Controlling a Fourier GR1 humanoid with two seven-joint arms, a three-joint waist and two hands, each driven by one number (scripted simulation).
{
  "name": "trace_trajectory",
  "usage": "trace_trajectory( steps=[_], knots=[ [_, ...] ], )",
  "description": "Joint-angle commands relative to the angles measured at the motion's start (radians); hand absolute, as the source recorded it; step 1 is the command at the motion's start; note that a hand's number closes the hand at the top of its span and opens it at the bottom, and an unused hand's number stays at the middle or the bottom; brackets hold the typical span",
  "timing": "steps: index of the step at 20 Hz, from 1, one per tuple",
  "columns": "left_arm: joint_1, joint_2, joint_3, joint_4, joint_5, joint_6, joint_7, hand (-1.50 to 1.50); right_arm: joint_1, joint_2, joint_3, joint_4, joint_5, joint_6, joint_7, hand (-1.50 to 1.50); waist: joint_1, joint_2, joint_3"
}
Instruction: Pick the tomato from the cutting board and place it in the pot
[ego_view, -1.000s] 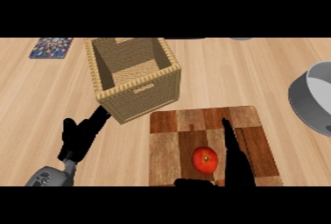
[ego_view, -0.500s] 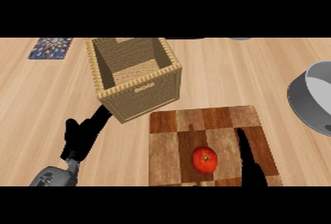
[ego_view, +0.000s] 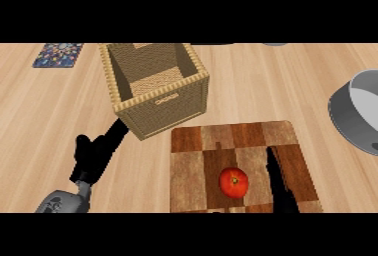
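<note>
A red tomato (ego_view: 234, 182) lies on the checkered wooden cutting board (ego_view: 221, 137) near the view's lower edge. My right hand (ego_view: 280, 182) stands just right of the tomato, its straight fingers pointing up the board, with a small gap between it and the fruit. The grey pot (ego_view: 354, 116) sits at the right edge, partly cut off. My left hand (ego_view: 94, 155) rests open on the counter at the lower left, fingers pointing toward the basket.
A tall woven basket (ego_view: 156, 90) stands open-topped just behind the board's left corner. A patterned mat (ego_view: 59, 54) lies at the far left back. Bare wooden counter lies between the board and the pot.
My right hand has shifted right and slid lower in the view, so it now stands apart from the tomato instead of beside it. Tomato and left hand have stayed put.
</note>
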Motion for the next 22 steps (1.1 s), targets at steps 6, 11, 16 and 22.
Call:
trace_trajectory(
  steps=[6,11,16,22],
  knots=[
    [0.002,-0.008,0.054,0.02,-0.026,-0.05,0.019,0.0,-0.023,0.084,-0.068,0.234,-0.235,-0.042,-0.282,-1.5,0.001,0.003,-0.002],
    [-0.01,-0.026,0.076,0.092,-0.056,-0.081,-0.043,0.0,-0.062,0.086,-0.104,0.375,-0.397,-0.018,-0.451,-1.5,0.0,0.004,-0.002],
    [0.042,-0.042,0.049,-0.085,-0.051,-0.043,0.089,0.0,-0.086,0.062,-0.065,0.476,-0.291,-0.009,-0.51,1.5,0.006,0.002,-0.002],
    [0.007,-0.046,0.069,-0.002,-0.073,-0.06,0.056,0.0,-0.145,0.086,-0.044,0.584,-0.486,-0.066,-0.692,1.5,0.005,0.005,-0.001]
  ],
)
